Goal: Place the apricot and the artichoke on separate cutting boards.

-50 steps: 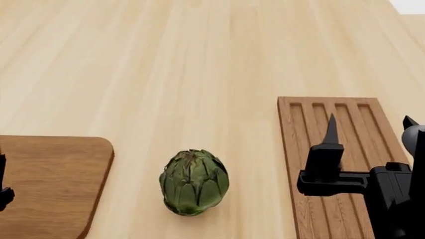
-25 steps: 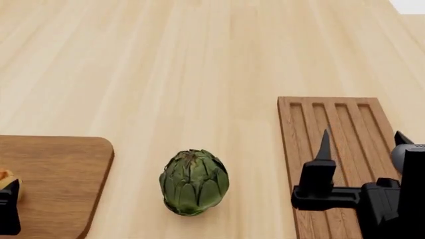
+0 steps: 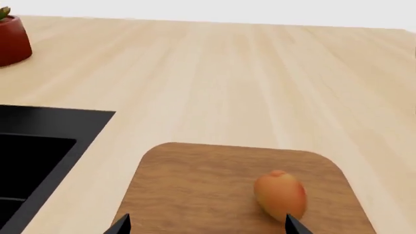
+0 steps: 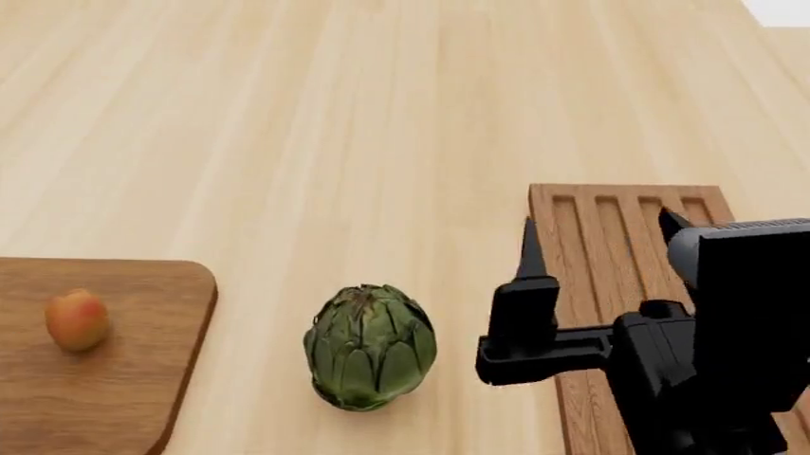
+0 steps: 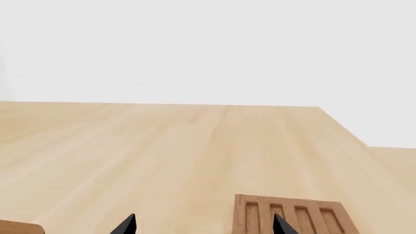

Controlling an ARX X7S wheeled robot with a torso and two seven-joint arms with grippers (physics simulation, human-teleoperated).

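Note:
The apricot [image 4: 76, 320] lies on the smooth rounded cutting board [image 4: 127, 379] at the left; it also shows in the left wrist view [image 3: 280, 193] on that board [image 3: 195, 185]. The left gripper [image 3: 206, 225] is open, its fingertips wide apart, one tip beside the apricot; it is out of the head view. The dark green artichoke [image 4: 370, 346] sits on the table between the boards. The grooved board [image 4: 620, 227] lies at the right, seen also in the right wrist view [image 5: 293, 217]. My right gripper [image 4: 595, 242] is open and empty, held above the grooved board's left edge, right of the artichoke.
The light wooden table [image 4: 379, 114] stretches far back. A black sink [image 3: 32, 161] lies beside the smooth board in the left wrist view. A red pot with a plant [image 3: 11, 39] stands at the far corner there.
The left gripper has drawn back out of the head view, leaving the apricot lying on the smooth board. The right gripper has moved left and up toward the artichoke.

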